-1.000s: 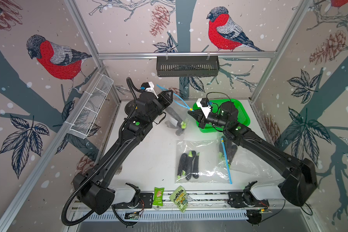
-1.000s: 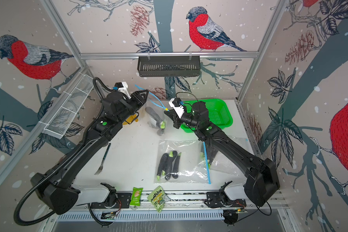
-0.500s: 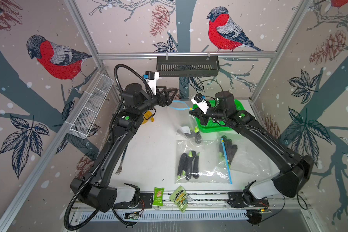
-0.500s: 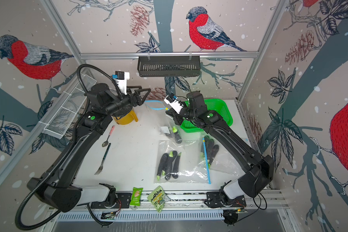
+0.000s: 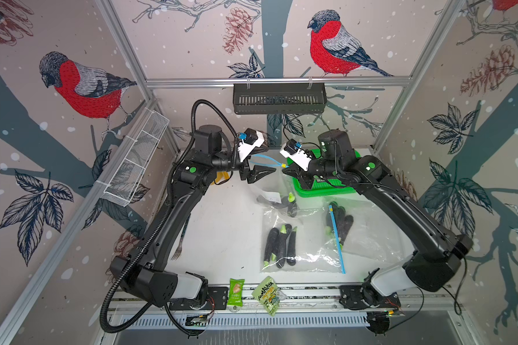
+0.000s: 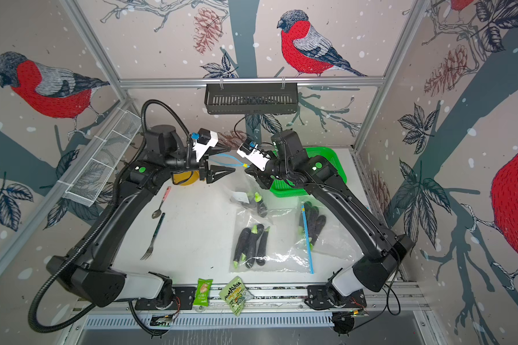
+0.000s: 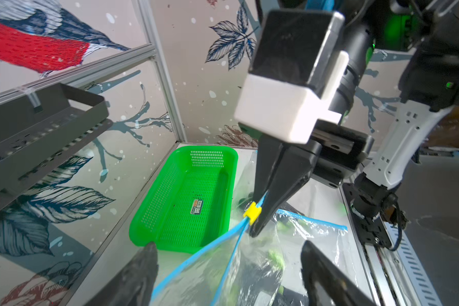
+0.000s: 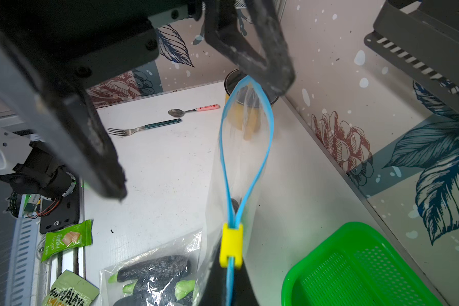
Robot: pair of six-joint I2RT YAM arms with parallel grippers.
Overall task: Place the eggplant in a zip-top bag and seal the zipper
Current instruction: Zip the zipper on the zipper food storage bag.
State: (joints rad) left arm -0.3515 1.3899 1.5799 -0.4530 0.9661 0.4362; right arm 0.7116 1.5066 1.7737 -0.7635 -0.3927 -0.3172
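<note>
Operator: Grippers are asked about first. How are they set?

Observer: The right gripper (image 7: 256, 225) is seen pinched together on the blue zipper track (image 8: 245, 148), just beside the yellow slider (image 8: 231, 247). The left gripper (image 7: 228, 246) is seen with its fingers (image 7: 146, 267) spread wide. One finger lies close by the far end of the track, but contact cannot be made out.

Operator: Where is the task's thing found?

Observer: The zip-top bag (image 7: 252, 254) is hung from that pinch, its mouth drawn into an open loop. The eggplant (image 5: 292, 207) is seen inside, low down, where the bag appears to sag onto the white table (image 5: 231, 227). A second filled bag (image 5: 307, 254) and a third filled bag (image 5: 368, 239) are laid flat nearby, and a green basket (image 7: 154, 201) is set just beyond.

Operator: How is it expected to handle?

Observer: The film is judged thin, limp and slippery, so little is offered by it to grip. The load is judged light and carried low, so swinging can be expected. The stiffer track is judged the soundest hold. Its free end should be taken by the left gripper and pulled taut, so the slider can be run along it.
</note>
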